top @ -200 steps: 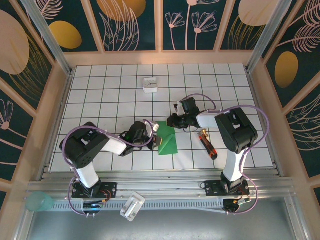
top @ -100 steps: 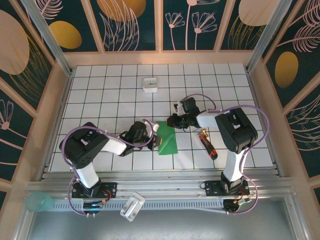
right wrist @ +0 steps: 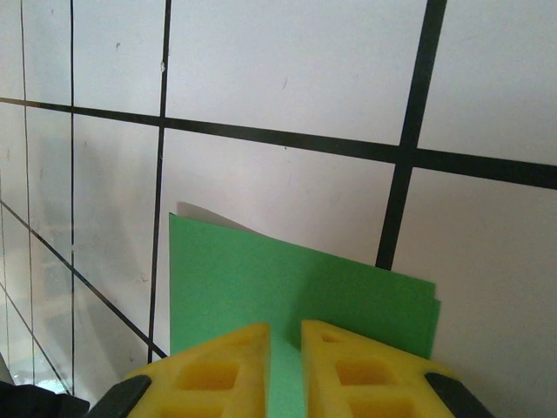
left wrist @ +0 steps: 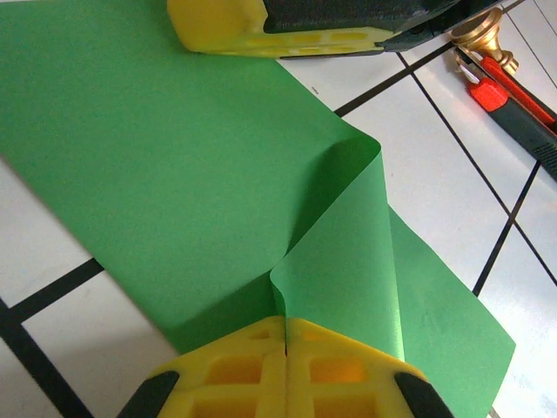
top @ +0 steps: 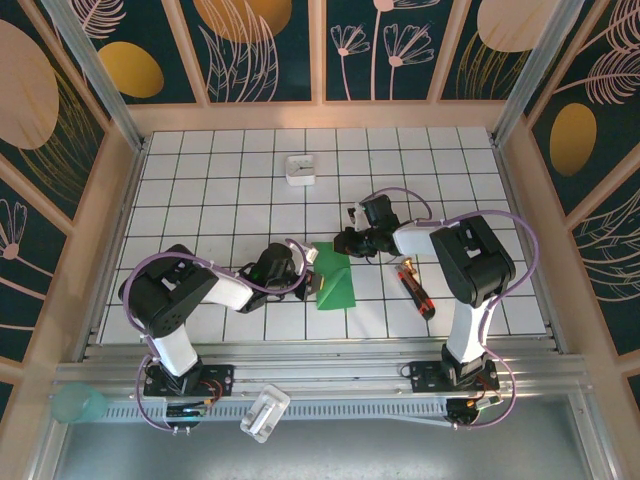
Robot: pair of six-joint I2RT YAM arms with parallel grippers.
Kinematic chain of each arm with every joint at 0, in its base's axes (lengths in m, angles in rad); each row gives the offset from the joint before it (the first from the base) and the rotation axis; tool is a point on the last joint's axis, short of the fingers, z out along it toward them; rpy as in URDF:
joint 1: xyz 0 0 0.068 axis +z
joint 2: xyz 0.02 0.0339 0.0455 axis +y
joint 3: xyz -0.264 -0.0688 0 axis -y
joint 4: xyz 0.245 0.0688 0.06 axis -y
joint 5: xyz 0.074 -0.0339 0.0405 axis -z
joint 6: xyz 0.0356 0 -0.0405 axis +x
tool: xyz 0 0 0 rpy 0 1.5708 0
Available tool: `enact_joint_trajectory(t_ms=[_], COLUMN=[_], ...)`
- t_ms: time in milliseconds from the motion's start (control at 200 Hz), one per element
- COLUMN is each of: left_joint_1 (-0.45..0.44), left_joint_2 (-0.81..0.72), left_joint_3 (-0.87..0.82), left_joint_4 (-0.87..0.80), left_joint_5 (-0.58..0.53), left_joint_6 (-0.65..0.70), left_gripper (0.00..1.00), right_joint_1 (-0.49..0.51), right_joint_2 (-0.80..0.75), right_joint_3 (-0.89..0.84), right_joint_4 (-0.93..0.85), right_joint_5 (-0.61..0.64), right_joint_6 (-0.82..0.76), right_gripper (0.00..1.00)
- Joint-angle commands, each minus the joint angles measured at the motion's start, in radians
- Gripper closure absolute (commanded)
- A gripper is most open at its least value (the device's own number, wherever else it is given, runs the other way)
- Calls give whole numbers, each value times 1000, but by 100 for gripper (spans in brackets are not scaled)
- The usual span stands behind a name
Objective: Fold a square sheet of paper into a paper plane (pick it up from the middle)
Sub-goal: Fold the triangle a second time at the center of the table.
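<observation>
Square sheet of paper: left tool pinches raised fold; right tool slightly parted at edge.

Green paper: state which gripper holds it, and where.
The left gripper pinches a raised fold of the green paper. The right gripper sits at its edge; grip there cannot be told.

Your left arm lies folded low, forearm reaching toward the right arm, which bends back from a raised elbow to meet it. The left gripper has its yellow fingers pressed together, pinching a raised fold of the green sheet at the tips. Just beyond those tips, the right gripper faces it, fingers narrowly parted over the sheet's edge.
</observation>
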Motion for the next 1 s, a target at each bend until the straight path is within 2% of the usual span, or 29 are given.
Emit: enact_joint_trajectory(t_ms=[0, 991], left_joint_1=[8, 9], left_joint_2=[16, 28], left_joint_3=[3, 14], left_joint_4=[-42, -98], left_joint_5=[-17, -35], left_joint_6=[17, 29], left_gripper=[100, 100], right_joint_1=[-5, -5], right_joint_2=[22, -120], right_joint_3=[-16, 45], right_joint_4=[-49, -108], right_joint_5=[57, 8], right_joint_6=[-19, -10], right_gripper=[81, 75])
